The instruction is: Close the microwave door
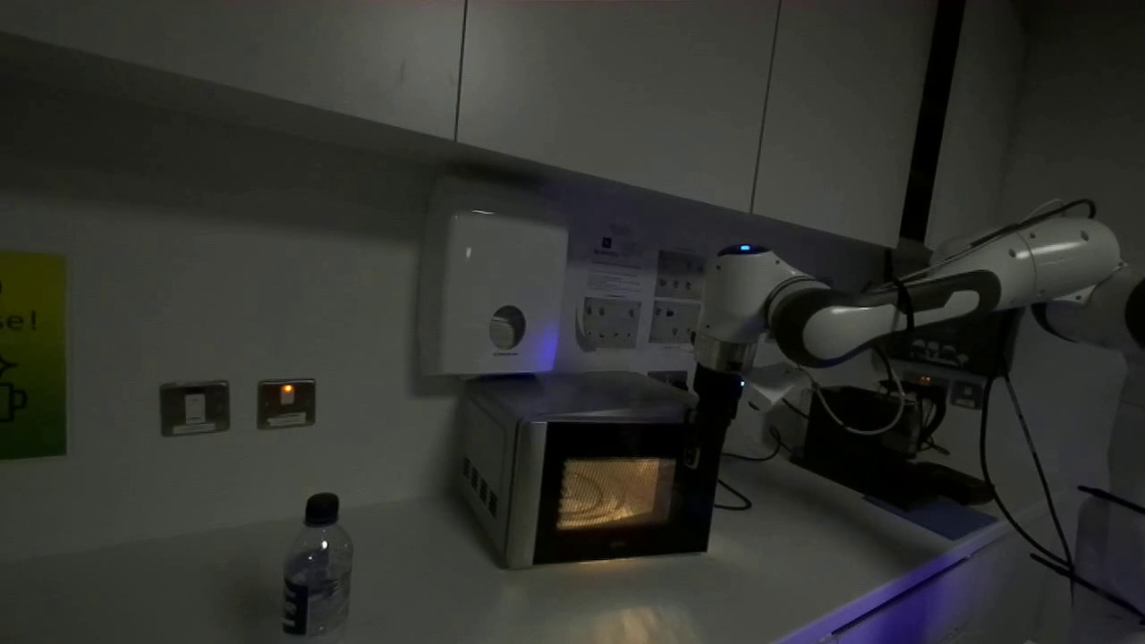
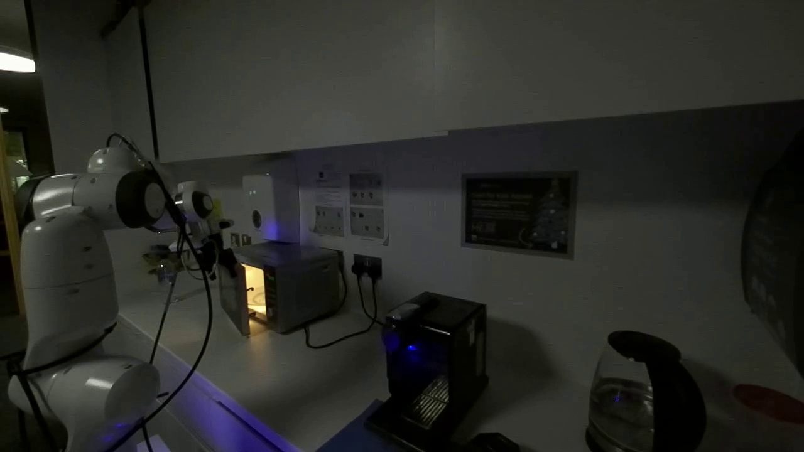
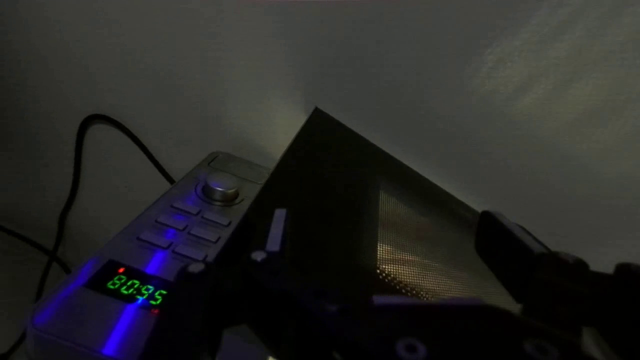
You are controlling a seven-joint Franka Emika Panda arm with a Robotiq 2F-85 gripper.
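The microwave door [image 1: 617, 438] is a dark panel with a lit window, on the front of the silver-grey microwave [image 1: 490, 447]. In an exterior view the door [image 2: 233, 298] stands partly open, with the lit interior showing through the gap beside the microwave body [image 2: 308, 282]. My gripper [image 1: 702, 447] points down at the door's free-edge side, close to its front. In the wrist view the fingers of my gripper [image 3: 384, 220] are spread apart, with the door [image 3: 340, 160] between and beyond them. Whether a finger touches the door cannot be told in the dim light.
A bottle [image 1: 318, 572] stands on the counter. The white wall box [image 1: 501, 295] hangs above the microwave. A black coffee machine [image 2: 433, 351] and a kettle [image 2: 628, 402] stand farther along. A black cable [image 3: 75, 170] lies beside the control panel [image 3: 200, 220]. Cupboards [image 1: 617, 89] hang overhead.
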